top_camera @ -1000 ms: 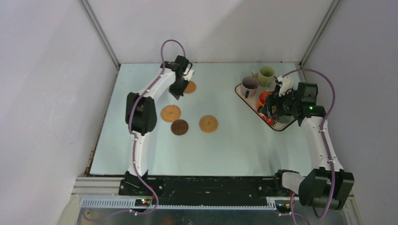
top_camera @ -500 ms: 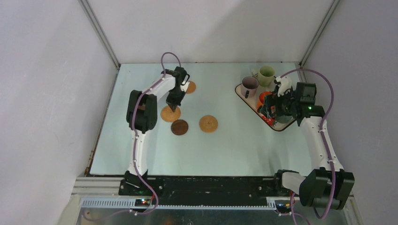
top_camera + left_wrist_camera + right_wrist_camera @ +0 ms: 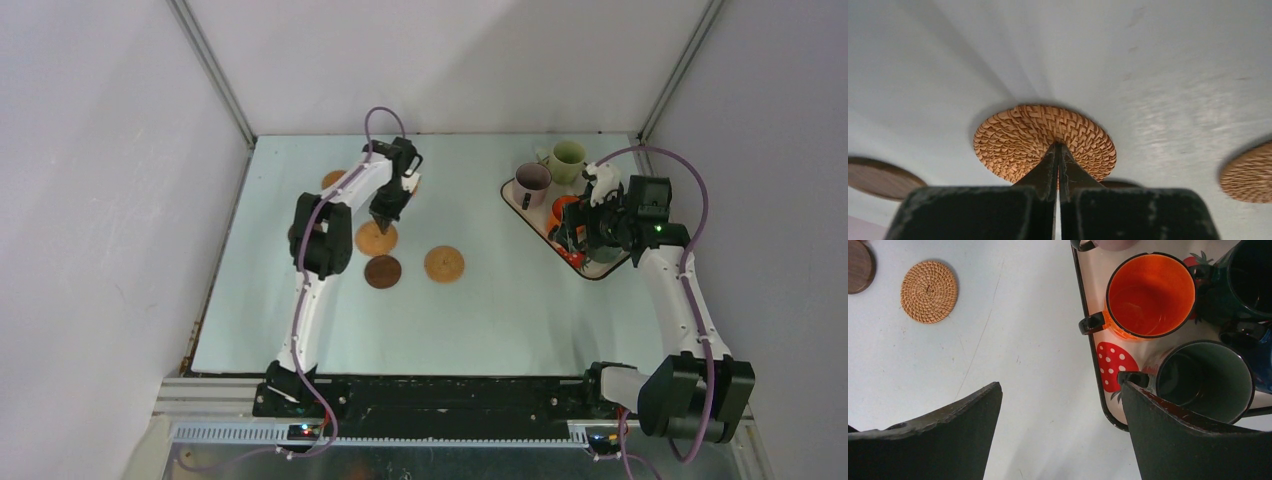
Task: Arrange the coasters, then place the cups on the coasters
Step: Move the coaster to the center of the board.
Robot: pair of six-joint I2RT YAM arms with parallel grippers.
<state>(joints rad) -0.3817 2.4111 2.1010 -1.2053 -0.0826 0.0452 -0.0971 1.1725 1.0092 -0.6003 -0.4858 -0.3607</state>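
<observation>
Top view: the left gripper [image 3: 383, 218] is pinched shut with its tip down on a tan coaster [image 3: 376, 240] on the table [image 3: 500, 320], nothing between the jaws. A dark coaster [image 3: 382, 271] sits just beside it on the near side, a second tan coaster [image 3: 444, 263] is off to the right, and a third tan coaster [image 3: 333, 179] is further back by the left arm. The tray [image 3: 512, 200] on the right holds the cups: mauve cup [image 3: 532, 180] and pale green cup [image 3: 567, 155] at the back, orange cup [image 3: 563, 208] right by the right gripper [image 3: 585, 235], which hides the rest

Left wrist: jaws fully together, tips touching the woven tan coaster near its middle

Right wrist: jaws spread wide, gripping nothing. One finger is over bare table, the other over the tray rim by the handle of a dark green cup [image 3: 1205, 380]. The orange cup, a second dark green cup [image 3: 1248, 280] and a navy cup [image 3: 1264, 371] all sit in the tray
</observation>
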